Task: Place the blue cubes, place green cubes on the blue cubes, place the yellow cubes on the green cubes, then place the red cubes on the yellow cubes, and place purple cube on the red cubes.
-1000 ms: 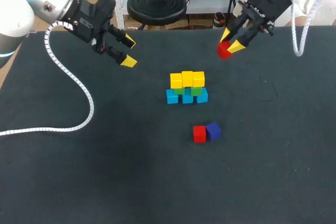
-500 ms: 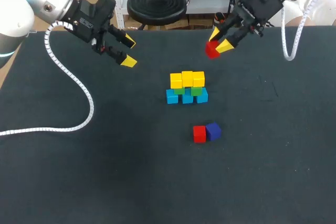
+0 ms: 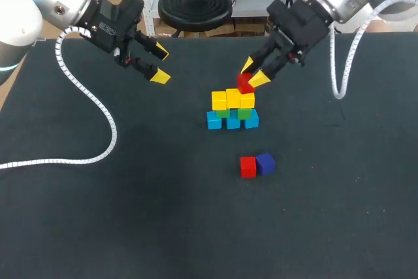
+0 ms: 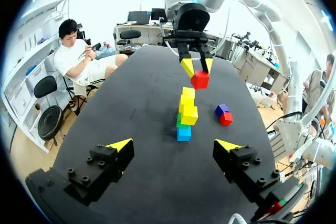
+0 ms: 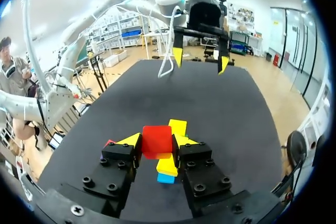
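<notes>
Dark tabletop (image 3: pixel 98 227), stack at centre. Red cube (image 3: pixel 244 83) clamped between fingers of right gripper (image 5: pixel 157 144), just above right-hand end of yellow cubes (image 3: pixel 232 98); these on green cubes (image 3: pixel 234 113), on blue cubes (image 3: pixel 233 121). Nearer, second red cube (image 3: pixel 247 166) touching purple cube (image 3: pixel 265 163). Left gripper (image 3: pixel 159 65) spread wide, empty, far left, well apart from stack.
</notes>
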You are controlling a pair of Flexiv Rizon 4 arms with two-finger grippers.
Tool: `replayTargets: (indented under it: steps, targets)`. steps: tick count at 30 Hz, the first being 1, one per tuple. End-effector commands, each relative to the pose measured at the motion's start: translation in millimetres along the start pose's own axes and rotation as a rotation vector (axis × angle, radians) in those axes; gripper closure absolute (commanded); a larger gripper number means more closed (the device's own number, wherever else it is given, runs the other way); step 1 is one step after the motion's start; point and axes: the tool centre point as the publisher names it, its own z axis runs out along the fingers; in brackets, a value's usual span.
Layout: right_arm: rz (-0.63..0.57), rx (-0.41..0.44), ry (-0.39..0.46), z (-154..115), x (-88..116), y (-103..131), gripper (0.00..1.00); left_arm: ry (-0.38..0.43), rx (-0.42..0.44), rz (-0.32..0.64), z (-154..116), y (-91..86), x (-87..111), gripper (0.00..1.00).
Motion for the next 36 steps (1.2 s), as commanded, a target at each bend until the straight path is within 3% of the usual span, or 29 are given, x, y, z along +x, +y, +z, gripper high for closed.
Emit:
replayTargets:
  steps: [1,14,19,36]
  targets:
    - [0.026,-0.002,0.016,6.0,1.2,-2.3,1.0,-0.001,0.0,0.002,-0.5,0.4,0.6,0.0]
    - [0.106,0.072,0.079,13.7,7.7,3.2,1.0,-0.001,0.0,0.002,-0.5,0.4,0.6,0.0]
    - [0.105,0.097,0.065,19.1,13.6,0.7,1.0,-0.001,0.0,0.002,-0.5,0.4,0.6,0.0]
    - [0.08,0.126,0.091,11.9,4.3,-16.3,1.0,-0.001,0.0,0.002,-0.5,0.4,0.6,0.0]
